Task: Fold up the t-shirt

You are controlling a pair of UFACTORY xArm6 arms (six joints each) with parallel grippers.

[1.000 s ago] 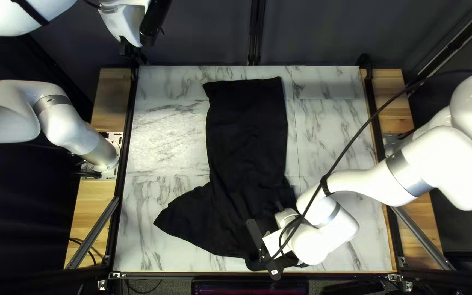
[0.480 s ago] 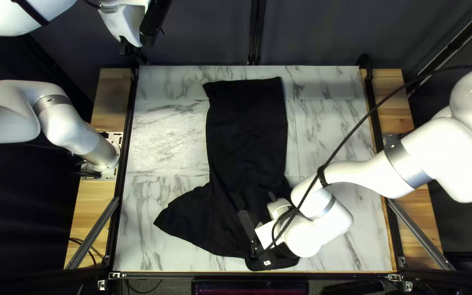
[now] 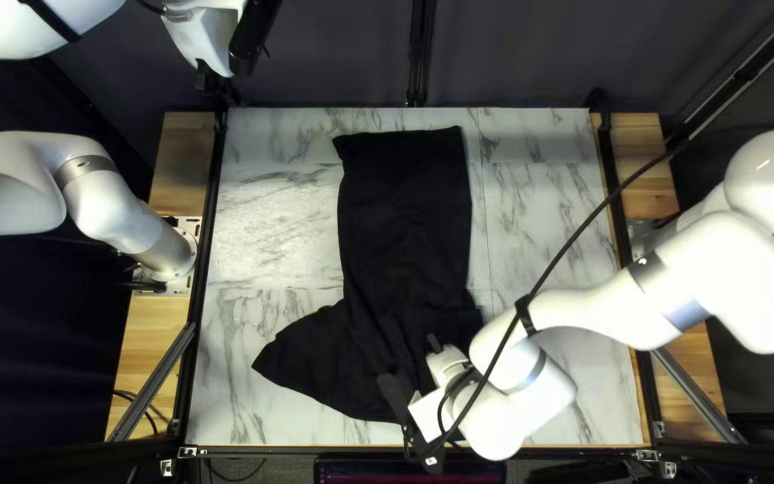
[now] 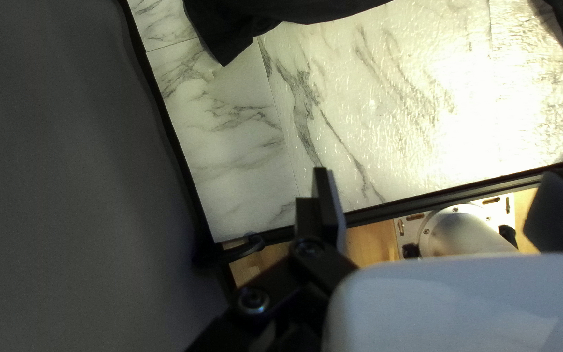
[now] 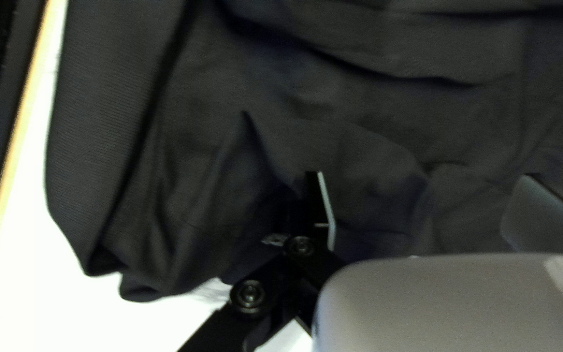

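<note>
Marble-look tabletop [image 3: 544, 215], railed and curtained

We see wooden boards at both sides, left [image 3: 176, 161] and right [image 3: 647, 179] of the top left view. Black rails, one left [image 3: 212, 197], one right [image 3: 615, 197], run between boards and top. Behind the far edge: dark curtain [image 3: 324, 54], with an upright black post [image 3: 419, 54] about mid-width. We also get two slanting grey struts, left [image 3: 154, 381] and right [image 3: 696, 394], plus a thin black cable [image 3: 150, 415] by the left one. Screen [image 3: 351, 472] sits just beyond the near edge, partly visible. In the right wrist view we catch a light wood edge strip [image 5: 9, 163].
</note>
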